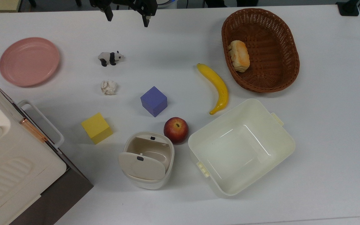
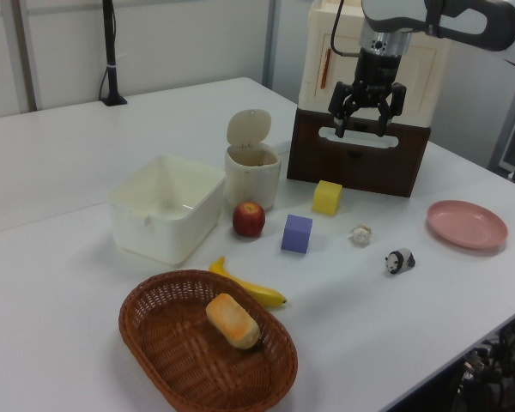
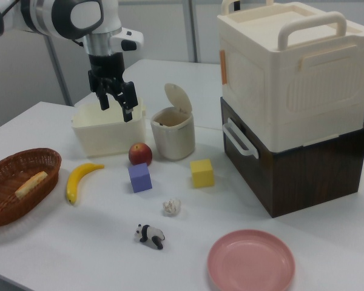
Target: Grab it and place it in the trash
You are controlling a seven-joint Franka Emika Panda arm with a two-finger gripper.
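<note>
Hovering high with jaws spread and empty, the gripper (image 2: 366, 120) hangs above the tabletop (image 1: 323, 125). Paper ball (image 1: 108, 87) sits between panda (image 1: 110, 57) and yellow cube (image 1: 97, 127), well apart from the trash (image 1: 147, 161).

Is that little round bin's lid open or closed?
Open. The bin's lid is tipped up, and the top view looks straight into its hollow inside.

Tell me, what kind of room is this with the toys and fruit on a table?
Probably a robotics lab or test room. A robot arm with an open claw hangs above a plain white table set with props: a toy panda, coloured blocks and a small bin.
</note>
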